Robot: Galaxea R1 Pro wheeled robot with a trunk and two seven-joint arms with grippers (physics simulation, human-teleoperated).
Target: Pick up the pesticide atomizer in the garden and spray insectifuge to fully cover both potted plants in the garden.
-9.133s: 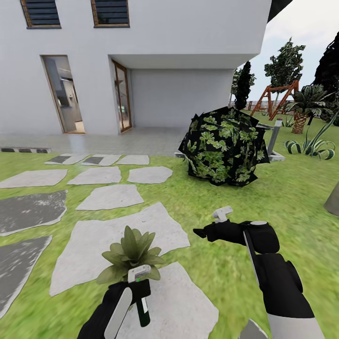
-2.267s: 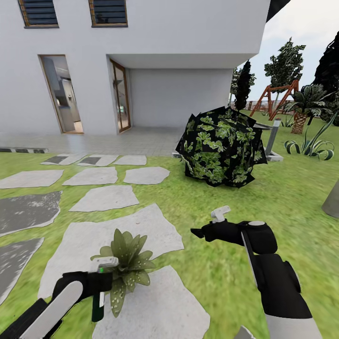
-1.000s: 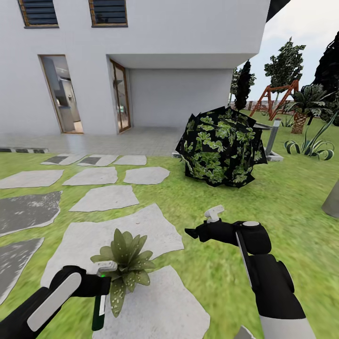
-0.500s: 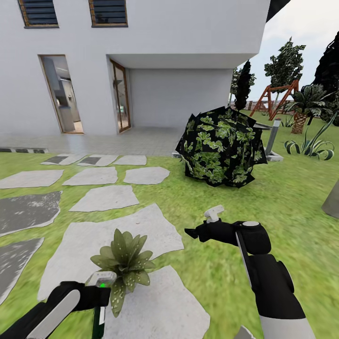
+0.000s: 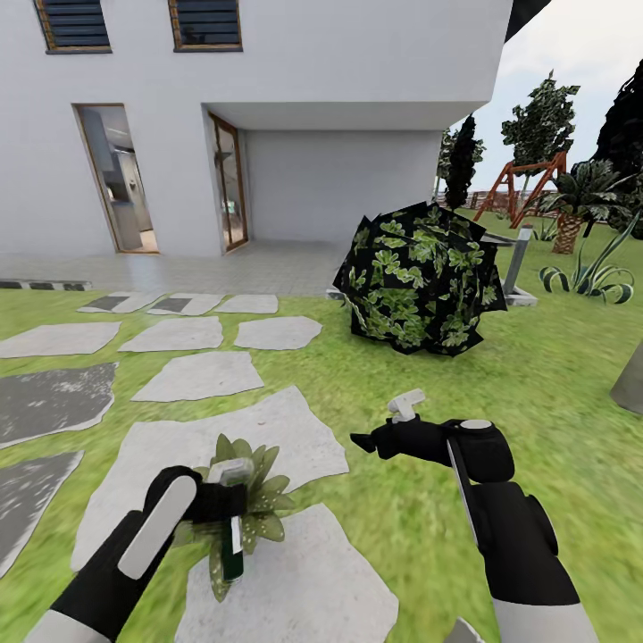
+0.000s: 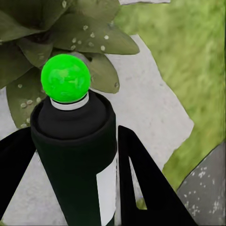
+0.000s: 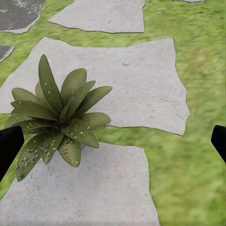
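My left gripper (image 5: 229, 505) is shut on the pesticide atomizer (image 5: 233, 545), a black bottle with a white head, held upright right over a potted plant (image 5: 254, 522). The plant's pointed leaves carry white specks and spread on a grey stepping stone (image 5: 295, 580). In the left wrist view the bottle's black body (image 6: 75, 141) with a green knob sits between the two dark fingers (image 6: 136, 179), the leaves (image 6: 80, 37) close behind. My right gripper (image 5: 366, 441) hangs open above the grass to the plant's right; its wrist view holds the same plant (image 7: 59, 120).
A big dark round bush (image 5: 418, 279) stands ahead on the right, with a grey bollard lamp (image 5: 518, 259) and a striped agave (image 5: 589, 277) beyond. Flat stepping stones (image 5: 201, 375) lead left toward the white house (image 5: 339, 54). Lawn (image 5: 420, 545) spreads around.
My left arm has swung up and to the right, carrying the atomizer from the plant's left side to in front of its leaves. The right arm has stayed put.
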